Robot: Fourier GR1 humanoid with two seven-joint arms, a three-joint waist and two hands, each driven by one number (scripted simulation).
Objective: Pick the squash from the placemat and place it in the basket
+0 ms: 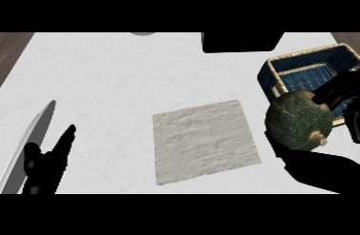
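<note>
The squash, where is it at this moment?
In the head view the squash is at the right, held by the right robot hand, between the placemat and the basket.

Left hand (pixel 44 165) rests open; right hand (pixel 322 172) seemingly curls round the squash (pixel 299 120).

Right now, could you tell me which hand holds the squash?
The right hand, curled round the green squash near the basket; the left hand rests open and empty at lower left.

The basket (pixel 309 55) runs off the right edge, and the squash (pixel 296 120) covers its near corner. The right hand (pixel 327 172) hides the squash's underside. At the counter's (pixel 105 77) far edge, a black object (pixel 239 41) and a grey one (pixel 143 34) are cut off.
</note>
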